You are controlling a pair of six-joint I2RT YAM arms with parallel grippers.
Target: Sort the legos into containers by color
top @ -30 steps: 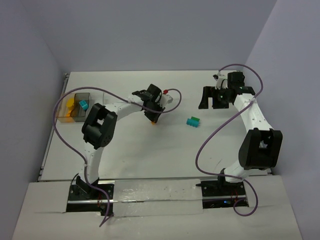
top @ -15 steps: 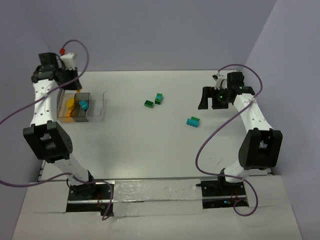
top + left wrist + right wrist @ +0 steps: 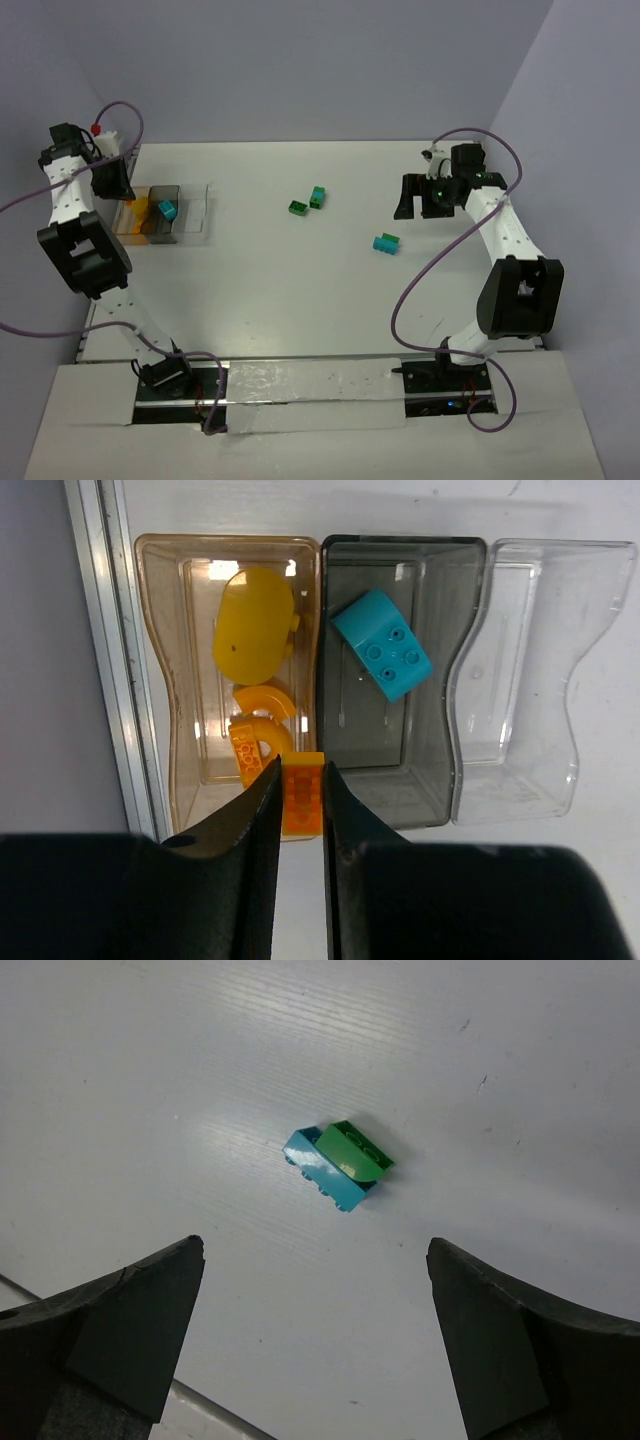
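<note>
Up close, the left end effector pinches an orange brick at the corner of the amber tray, the brick's lower end lost between the dark fingers. A yellow piece and orange curves lie inside. A cyan piece sits in the smoky tray alongside, the clear tray next along. Well apart on the desk, the right end effector hangs spread wide over a teal-and-green pair, its fingers cut off by the frame.
</note>
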